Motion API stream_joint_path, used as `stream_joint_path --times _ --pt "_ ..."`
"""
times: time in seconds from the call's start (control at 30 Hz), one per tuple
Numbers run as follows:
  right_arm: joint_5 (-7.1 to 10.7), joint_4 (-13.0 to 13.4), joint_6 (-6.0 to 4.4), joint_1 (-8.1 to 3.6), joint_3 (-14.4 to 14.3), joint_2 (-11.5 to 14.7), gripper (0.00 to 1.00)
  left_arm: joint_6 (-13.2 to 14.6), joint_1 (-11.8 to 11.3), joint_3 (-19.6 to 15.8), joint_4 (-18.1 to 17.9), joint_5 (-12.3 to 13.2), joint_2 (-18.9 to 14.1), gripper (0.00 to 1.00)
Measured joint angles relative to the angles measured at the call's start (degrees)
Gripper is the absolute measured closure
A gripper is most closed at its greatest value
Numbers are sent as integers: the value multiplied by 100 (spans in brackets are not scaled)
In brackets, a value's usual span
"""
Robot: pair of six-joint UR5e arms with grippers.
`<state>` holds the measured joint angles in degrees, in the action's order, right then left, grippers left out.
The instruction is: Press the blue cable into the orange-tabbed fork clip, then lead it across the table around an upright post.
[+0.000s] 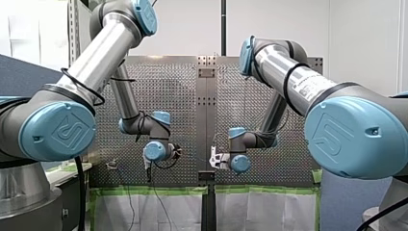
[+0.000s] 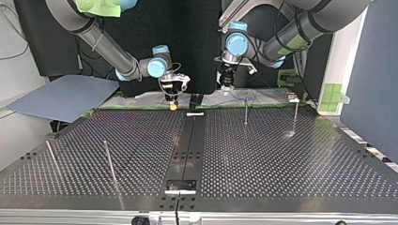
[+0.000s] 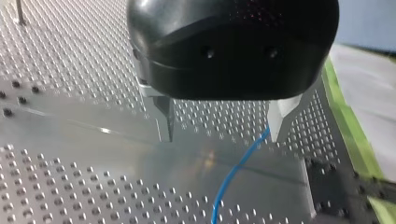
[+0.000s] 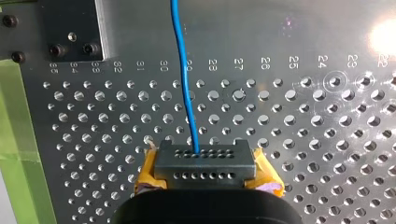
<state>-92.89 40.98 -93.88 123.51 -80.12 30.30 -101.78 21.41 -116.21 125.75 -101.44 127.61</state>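
Note:
The blue cable (image 4: pixel 186 93) runs straight ahead from my right gripper (image 4: pixel 201 156), which is shut on the dark, holed block at its end between yellow pads. In the left wrist view the same cable (image 3: pixel 233 170) passes close by one metal fingertip (image 3: pixel 279 122) of my left gripper (image 3: pixel 224 135), whose fingers stand wide open with nothing between them. In the top view my right gripper (image 2: pixel 172 104) hangs low over the plate's far edge at mid-left, and my left gripper (image 2: pixel 226 83) hangs a little higher to its right. A small clip (image 2: pixel 293 98) sits at the far right; I cannot make out its tab.
The perforated table (image 2: pixel 263 154) carries two upright posts (image 2: pixel 246 111) at the far right, the other post (image 2: pixel 295 115) beside the clip, and two leaning rods (image 2: pixel 110 161) at the near left. A grey sheet (image 2: pixel 61 96) lies off the table's left. Green tape (image 4: pixel 18 140) edges the plate.

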Motion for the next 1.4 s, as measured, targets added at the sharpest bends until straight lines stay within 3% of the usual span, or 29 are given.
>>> stream_joint_path --times 0.4,0.77,1.0,1.4 --pt "7 0 13 12 -1 -8 100 143 -55 528 85 -613 480 0" --pt "8 7 28 20 -1 -23 100 148 -88 857 132 -612 509 0" --pt "7 14 28 20 -1 -26 100 214 -152 1031 169 -701 717 0" --pt "12 12 33 20 0 -34 100 261 -204 1179 198 -730 792 0"
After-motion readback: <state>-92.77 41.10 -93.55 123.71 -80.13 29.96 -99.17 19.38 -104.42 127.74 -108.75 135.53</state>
